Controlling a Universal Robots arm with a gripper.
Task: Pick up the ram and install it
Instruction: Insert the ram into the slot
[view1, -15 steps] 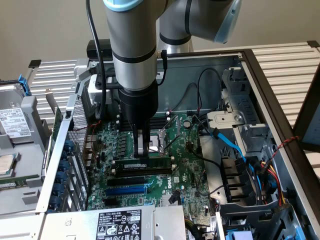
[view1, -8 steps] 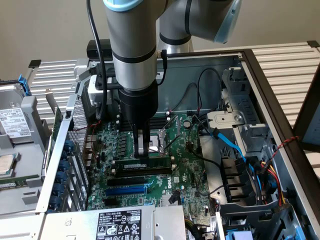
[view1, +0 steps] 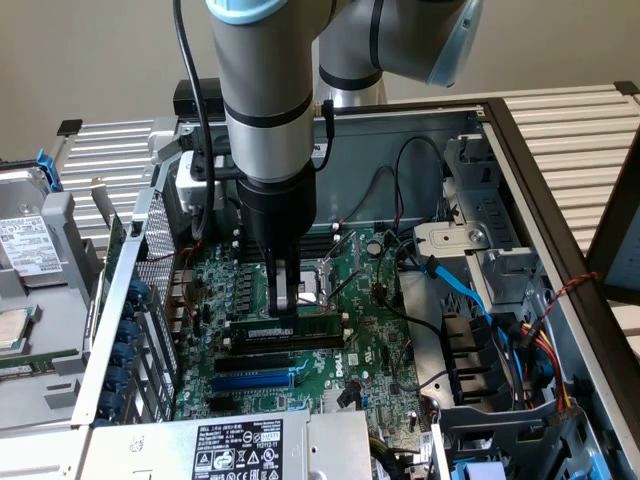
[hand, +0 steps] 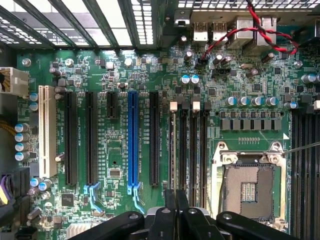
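The ram (view1: 312, 326), a long green stick with black chips, stands upright on its edge along the black memory slots (view1: 300, 343) in the middle of the motherboard. My gripper (view1: 285, 300) comes straight down from above and is shut on the ram near its middle. In the wrist view the ram (hand: 172, 150) shows edge-on as a thin strip running away from my black fingertips (hand: 170, 206), lined up with the memory slot that has a beige end clip (hand: 173, 106). Whether the stick is fully pressed into the slot I cannot tell.
A blue expansion slot (view1: 255, 380) (hand: 133, 140) lies beside the memory slots, and the open CPU socket (hand: 250, 187) is on their other side. Blue and black cables (view1: 455, 285) and a metal drive cage (view1: 480, 250) stand at the exterior view's right. The case wall (view1: 120, 330) rises at its left.
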